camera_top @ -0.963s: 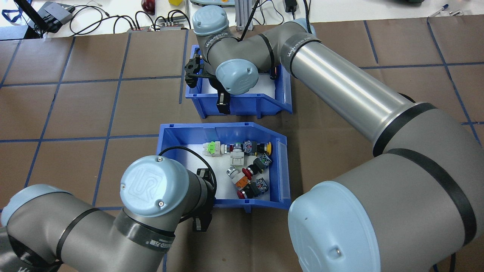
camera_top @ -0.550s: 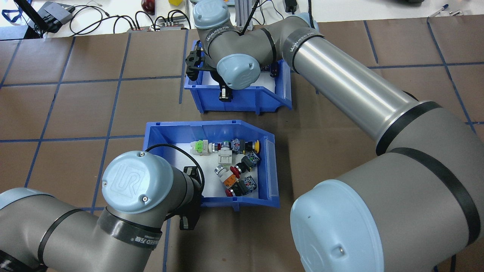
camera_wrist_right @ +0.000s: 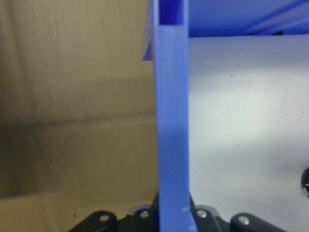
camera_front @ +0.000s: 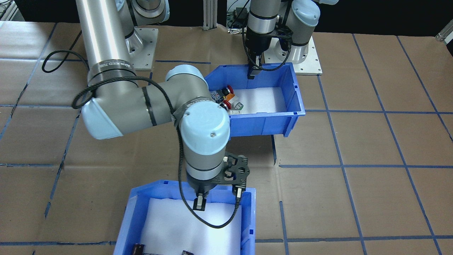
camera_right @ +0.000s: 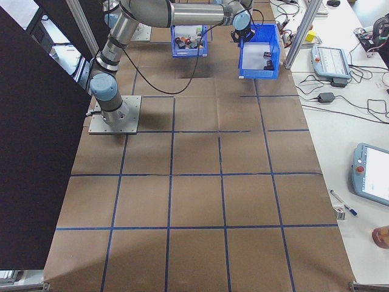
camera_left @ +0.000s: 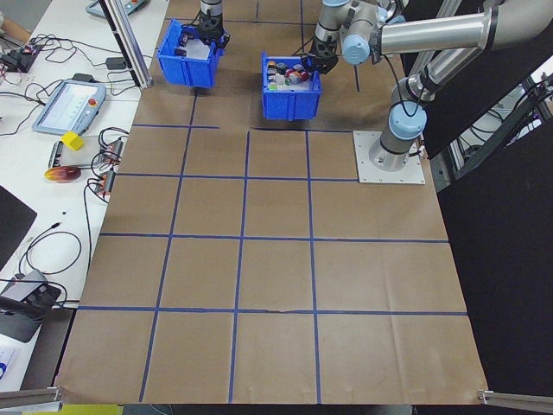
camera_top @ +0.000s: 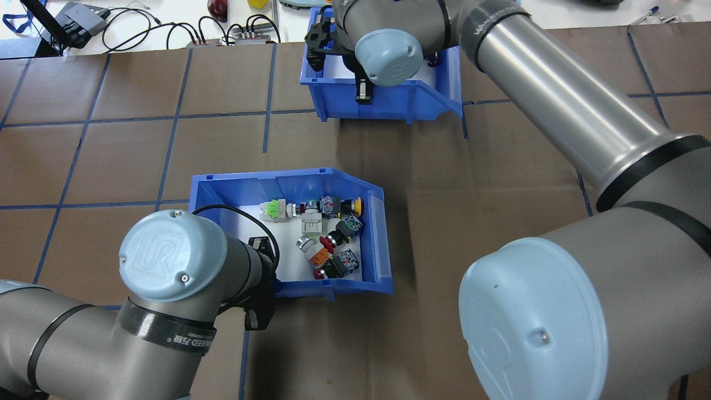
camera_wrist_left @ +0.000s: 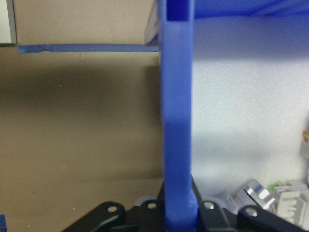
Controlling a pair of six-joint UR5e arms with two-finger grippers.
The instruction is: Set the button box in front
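Note:
The button box [camera_top: 250,179] is a blue bin with a white foam floor and colourful push-buttons [camera_top: 328,236] bunched at its sloped end. My left gripper [camera_top: 256,311] is shut on its near wall, one finger inside and one outside. In the left wrist view that blue wall [camera_wrist_left: 176,121] stands between the jaws. In the front-facing view the button box [camera_front: 262,122] is at the back with the left gripper [camera_front: 252,72] on its far rim. My right gripper [camera_top: 362,91] is shut on the wall of a second blue bin [camera_top: 400,103] at the far table edge.
The second bin [camera_front: 247,219] holds dark parts at its far end [camera_front: 139,249]. Cables, a teach pendant and small items [camera_top: 83,22] lie on the white bench beyond the brown paper. The right arm's long link [camera_top: 566,100] crosses above the table's right half.
The button box has moved left and a little away from the robot in the left gripper. The right gripper has carried the second bin farther away and to the right.

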